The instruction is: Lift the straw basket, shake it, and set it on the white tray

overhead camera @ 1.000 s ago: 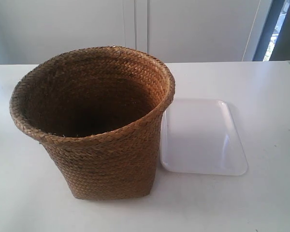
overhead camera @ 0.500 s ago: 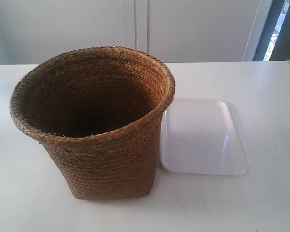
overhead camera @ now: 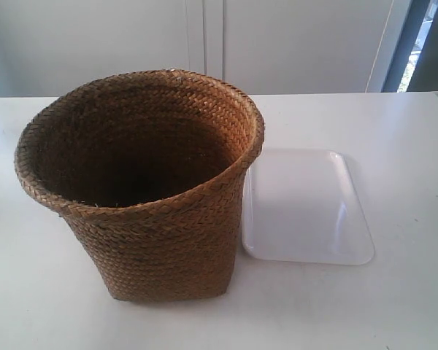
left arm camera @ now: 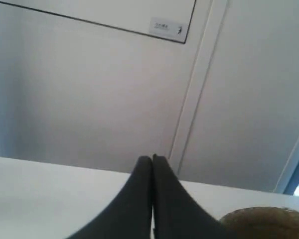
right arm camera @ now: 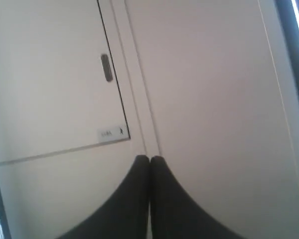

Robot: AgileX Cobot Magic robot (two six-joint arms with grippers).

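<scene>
Straw basket sits beside white tray; left fingers and right fingers closed, empty; cabinet label illegible.

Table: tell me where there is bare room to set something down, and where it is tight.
Bare table lies between the tray and the view's right edge, behind the tray up to the wall, and along the near edge. The tray itself is bare. Tight: between basket and tray, hardly any gap.
</scene>
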